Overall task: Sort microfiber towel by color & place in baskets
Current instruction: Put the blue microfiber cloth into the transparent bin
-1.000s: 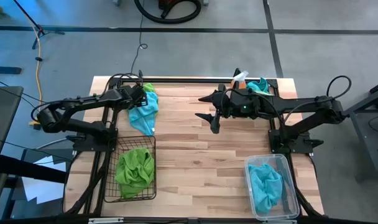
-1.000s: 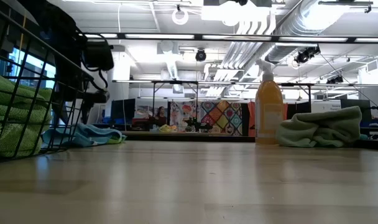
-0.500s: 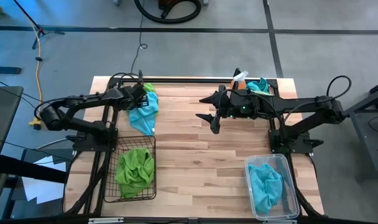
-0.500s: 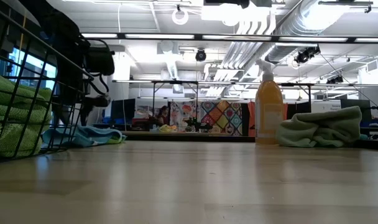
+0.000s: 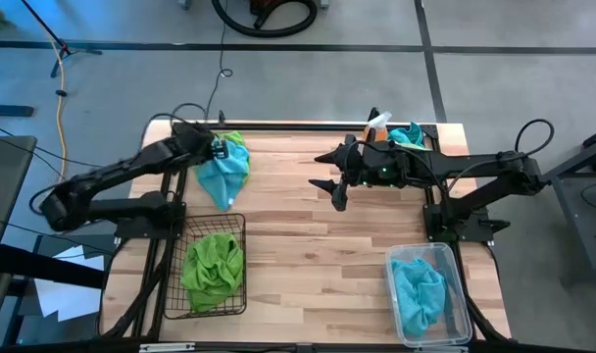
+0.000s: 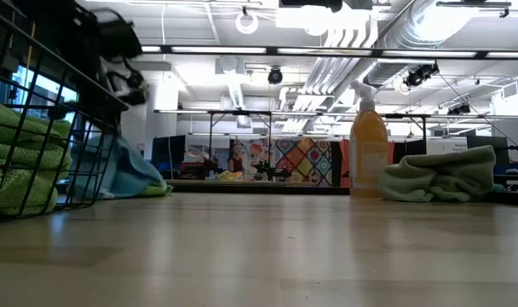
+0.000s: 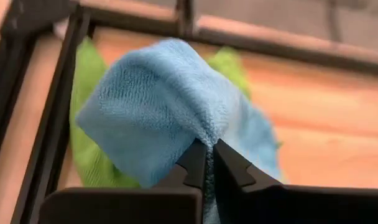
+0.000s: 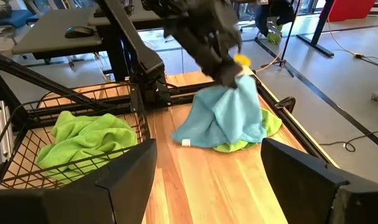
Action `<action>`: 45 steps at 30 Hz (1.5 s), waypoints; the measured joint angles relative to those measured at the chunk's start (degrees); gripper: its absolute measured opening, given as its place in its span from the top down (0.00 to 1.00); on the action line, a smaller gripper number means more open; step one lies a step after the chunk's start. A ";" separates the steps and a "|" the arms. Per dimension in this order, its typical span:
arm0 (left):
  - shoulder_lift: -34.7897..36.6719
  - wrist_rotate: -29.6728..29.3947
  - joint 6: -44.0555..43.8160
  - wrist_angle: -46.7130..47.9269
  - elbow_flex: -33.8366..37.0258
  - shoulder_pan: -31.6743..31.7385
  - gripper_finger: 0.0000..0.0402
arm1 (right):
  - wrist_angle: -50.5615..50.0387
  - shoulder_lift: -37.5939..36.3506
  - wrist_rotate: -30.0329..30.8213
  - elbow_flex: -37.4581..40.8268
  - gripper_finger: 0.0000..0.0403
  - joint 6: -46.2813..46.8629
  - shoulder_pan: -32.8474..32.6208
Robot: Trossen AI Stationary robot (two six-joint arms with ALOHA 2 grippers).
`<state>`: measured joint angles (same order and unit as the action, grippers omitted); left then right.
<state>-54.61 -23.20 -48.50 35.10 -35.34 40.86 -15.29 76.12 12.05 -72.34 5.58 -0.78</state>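
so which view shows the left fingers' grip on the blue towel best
Left wrist view: the left gripper fingers shut on the turquoise blue fuzzy towel. Right wrist shows it hanging; high and low only show the bunch.

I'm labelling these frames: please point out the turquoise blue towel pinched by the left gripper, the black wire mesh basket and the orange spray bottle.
turquoise blue towel [image 7: 152, 106]: left wrist view, raised fold.
black wire mesh basket [image 5: 241, 263]: high view, right wall.
orange spray bottle [image 6: 368, 162]: low view, body.

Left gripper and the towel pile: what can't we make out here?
- Green towel, left wrist view: mostly hidden under the blue towel.
- Left gripper, low view: blurred, partly behind the wire basket.
- Blue towel's lower end, left wrist view: hidden behind the fingers.
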 joint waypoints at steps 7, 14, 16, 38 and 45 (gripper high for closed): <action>11.66 0.61 9.55 -3.81 -5.04 -0.32 1.00 | 0.01 0.00 0.00 0.00 0.29 0.00 0.00; 16.46 0.95 18.81 -8.44 -12.82 -2.00 1.00 | 0.02 0.00 0.00 0.00 0.29 0.00 0.00; 16.75 1.87 20.96 -8.46 -15.03 -2.41 1.00 | 0.04 0.00 0.00 0.00 0.29 -0.01 0.00; 13.80 18.73 31.24 -24.99 -17.85 -24.85 1.00 | 0.13 -0.48 -0.80 0.02 0.29 -3.02 0.00; 7.31 17.95 33.83 -32.94 -17.85 -38.64 1.00 | 3.55 -2.01 -7.86 0.02 0.29 -0.89 0.00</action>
<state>-47.30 -5.25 -14.67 2.16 -53.19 2.22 -11.73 74.11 4.19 -72.31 4.69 -0.78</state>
